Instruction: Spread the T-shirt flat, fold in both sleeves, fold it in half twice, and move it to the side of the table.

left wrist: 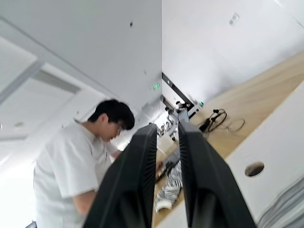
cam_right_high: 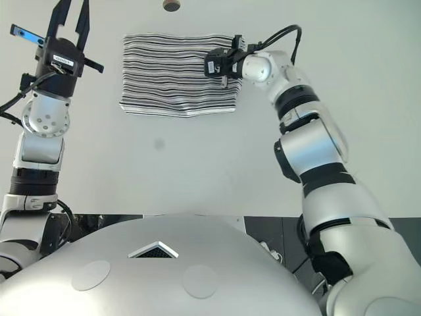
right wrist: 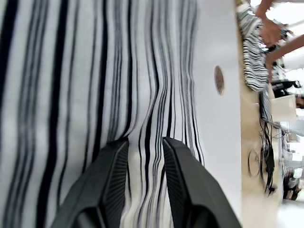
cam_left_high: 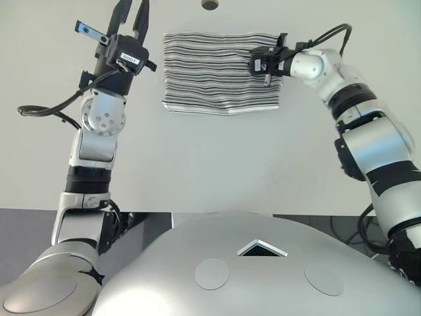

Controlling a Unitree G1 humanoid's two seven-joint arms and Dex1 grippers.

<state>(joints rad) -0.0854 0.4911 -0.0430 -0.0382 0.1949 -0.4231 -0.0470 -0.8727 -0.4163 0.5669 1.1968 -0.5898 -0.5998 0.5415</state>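
T-shirt (cam_left_high: 220, 72), folded into a striped rectangle, lies far across the white surface (cam_left_high: 217, 171), near a round hole (cam_left_high: 209, 4). The right gripper (right wrist: 145, 145) hangs over its right edge, fingers slightly parted. The left gripper (cam_left_high: 131, 10) stands raised alongside, parted, empty.

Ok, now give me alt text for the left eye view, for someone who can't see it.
A striped T-shirt, folded into a rectangle, lies on a white table, with the right gripper at its right edge. The left gripper is held up to the shirt's left, open and empty.
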